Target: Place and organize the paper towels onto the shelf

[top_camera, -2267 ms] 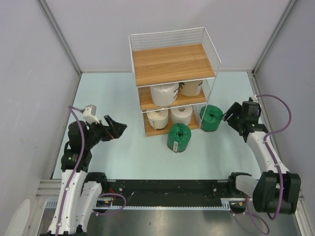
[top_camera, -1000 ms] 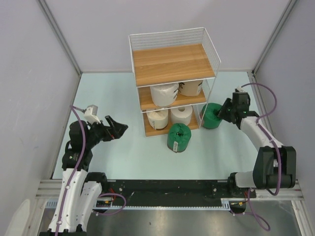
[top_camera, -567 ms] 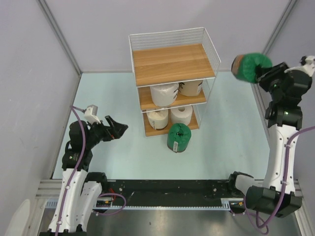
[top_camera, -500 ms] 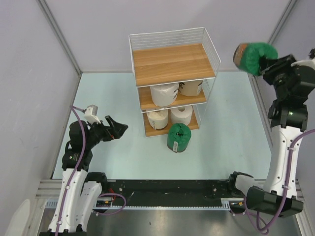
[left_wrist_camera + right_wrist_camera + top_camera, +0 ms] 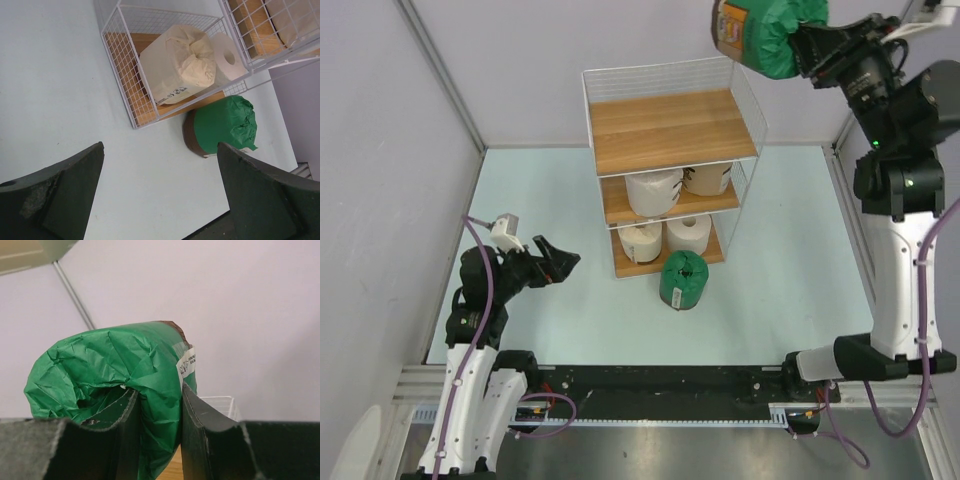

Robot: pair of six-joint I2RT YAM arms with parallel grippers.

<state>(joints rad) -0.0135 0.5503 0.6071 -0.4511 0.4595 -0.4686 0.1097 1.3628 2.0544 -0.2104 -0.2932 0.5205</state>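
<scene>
My right gripper [image 5: 802, 42] is shut on a dark green paper towel roll [image 5: 765, 33], pinching its wrapper high above the top right corner of the shelf [image 5: 670, 130]. In the right wrist view the fingers [image 5: 200, 415] squeeze the crumpled green wrapper [image 5: 110, 365]. The top board is bare. A cream roll [image 5: 653, 190] and a tan roll [image 5: 708, 178] sit on the middle tier, and two cream rolls [image 5: 642, 240] [image 5: 688, 232] on the bottom tier. Another green roll [image 5: 683, 279] lies on the table before the shelf. To the left, my left gripper [image 5: 560, 262] is open and holds nothing.
The left wrist view shows the shelf's bottom corner [image 5: 120, 95], a cream roll [image 5: 177, 65] behind the mesh and the green roll [image 5: 222, 125] on the pale table. Grey walls close in on three sides; a black rail [image 5: 660, 385] runs along the near edge.
The right arm took hold of the green roll beside the shelf's right side and lifted it up and back, over the shelf's top right corner. The left arm has not moved.
</scene>
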